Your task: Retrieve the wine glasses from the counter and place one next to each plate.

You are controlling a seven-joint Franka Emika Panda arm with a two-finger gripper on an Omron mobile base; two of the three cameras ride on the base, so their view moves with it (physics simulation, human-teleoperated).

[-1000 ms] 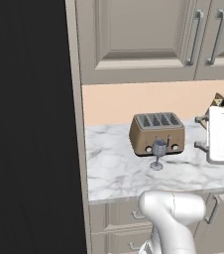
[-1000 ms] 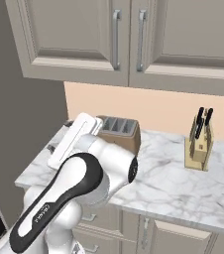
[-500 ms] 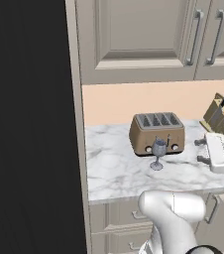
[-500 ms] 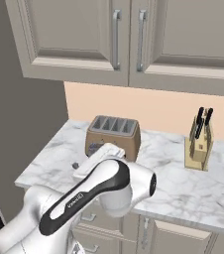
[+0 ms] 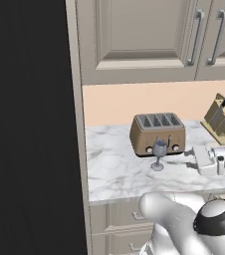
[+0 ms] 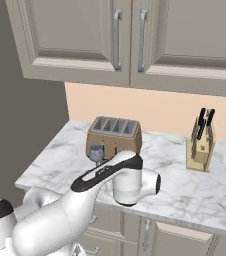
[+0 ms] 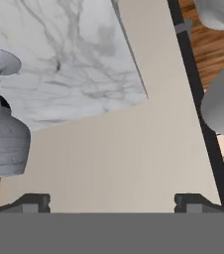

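Lower now, your gripper (image 5: 190,152) has swung down right of one wine glass (image 5: 159,154), fingers spread wide. You see that glass before one toaster (image 5: 157,133), mid-counter (image 5: 114,169), near its front edge.

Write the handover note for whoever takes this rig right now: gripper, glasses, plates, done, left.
Gripper: open, holding nothing, low over the counter, to the right of the wine glass in the left base view.
One wine glass stands upright on the counter in front of the toaster; knife block further right.
Done: no glass grasped yet.
Left: grasp this glass, carry it to a plate, then find the second.
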